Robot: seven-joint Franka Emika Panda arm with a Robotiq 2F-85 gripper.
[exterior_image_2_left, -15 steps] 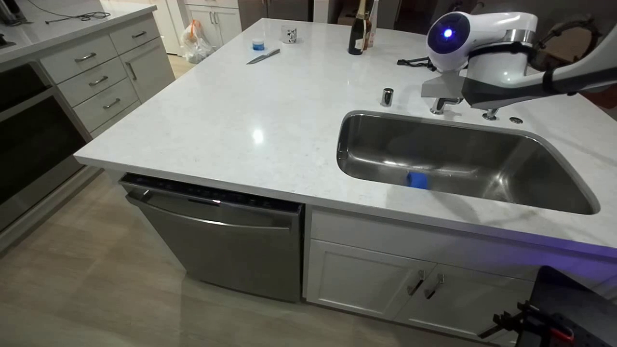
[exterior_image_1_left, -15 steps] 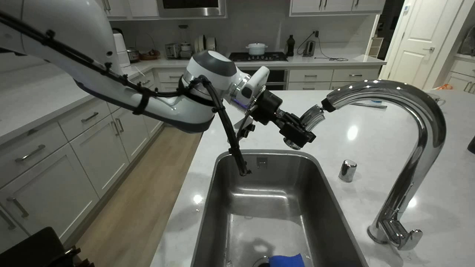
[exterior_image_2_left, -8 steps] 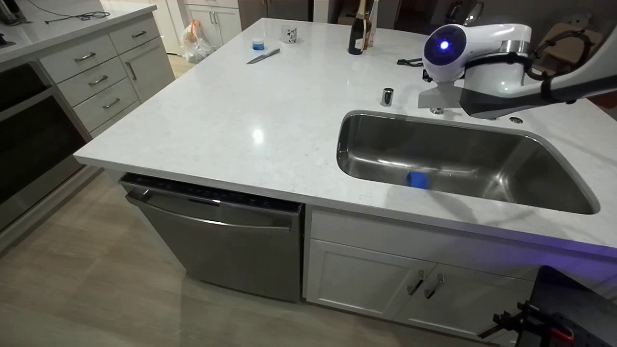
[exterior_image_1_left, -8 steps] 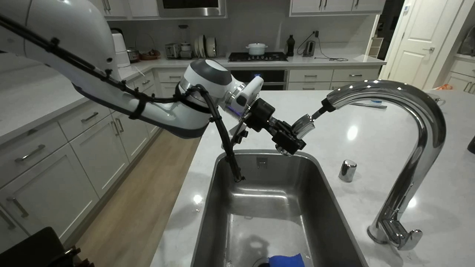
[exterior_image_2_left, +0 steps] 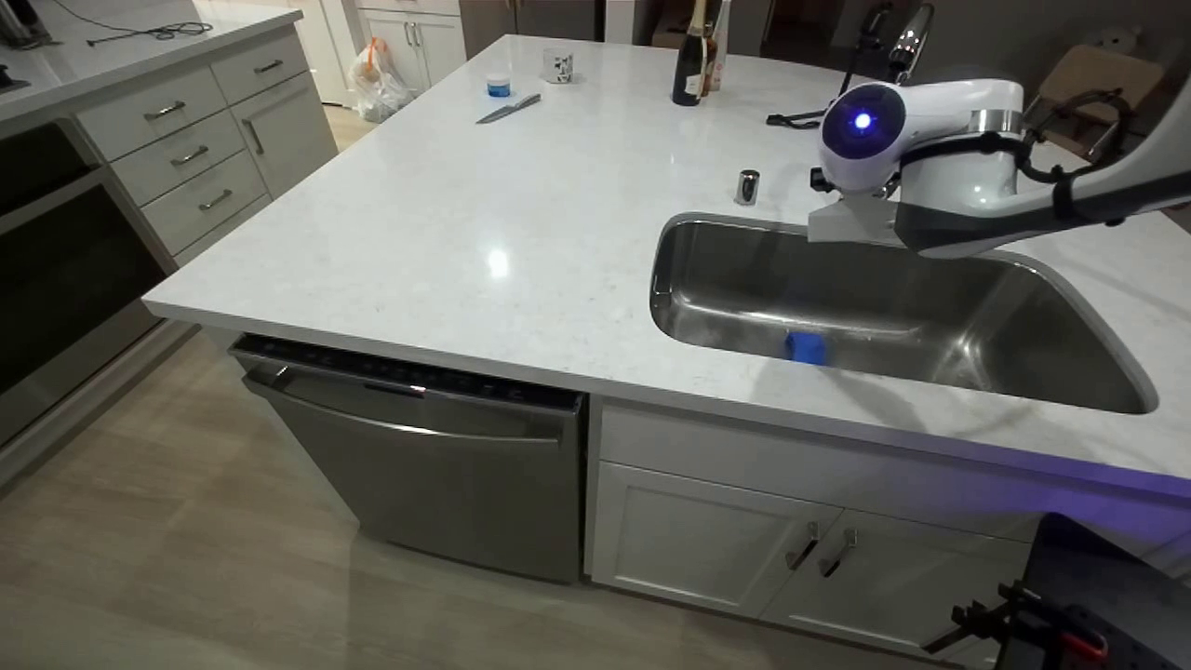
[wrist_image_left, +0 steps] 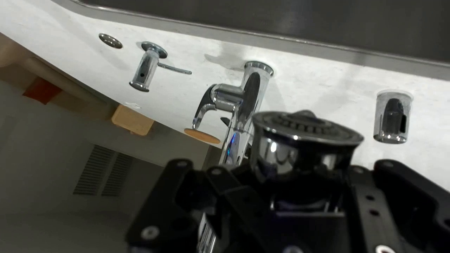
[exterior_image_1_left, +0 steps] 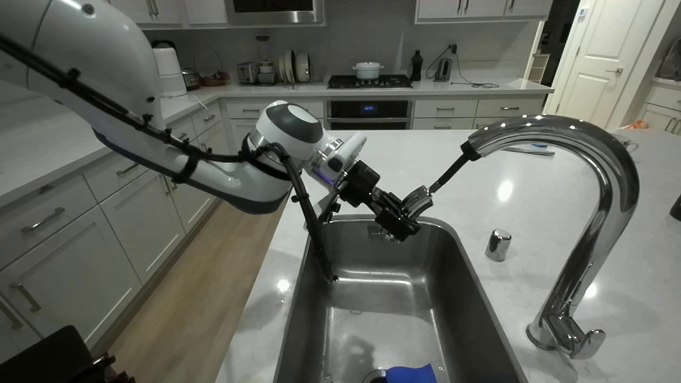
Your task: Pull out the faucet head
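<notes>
The faucet head is a chrome cylinder held off the spout, above the far end of the sink in an exterior view. A thin dark hose runs taut from it to the black-tipped end of the arched chrome spout. My gripper is shut around the faucet head. In the wrist view the head, with its spray face up in the picture, sits between the fingers of the gripper. In an exterior view the spout tip shows, but the arm hides the gripper and head.
The steel sink lies below, with a blue sponge near its drain. A small chrome knob and the faucet lever stand beside it. A soap dispenser stands near the faucet base. A knife and bottle lie farther off.
My gripper has moved down and away from the spout with the faucet head. The head has come away from the spout tip, and a growing length of dark hose shows between them.
</notes>
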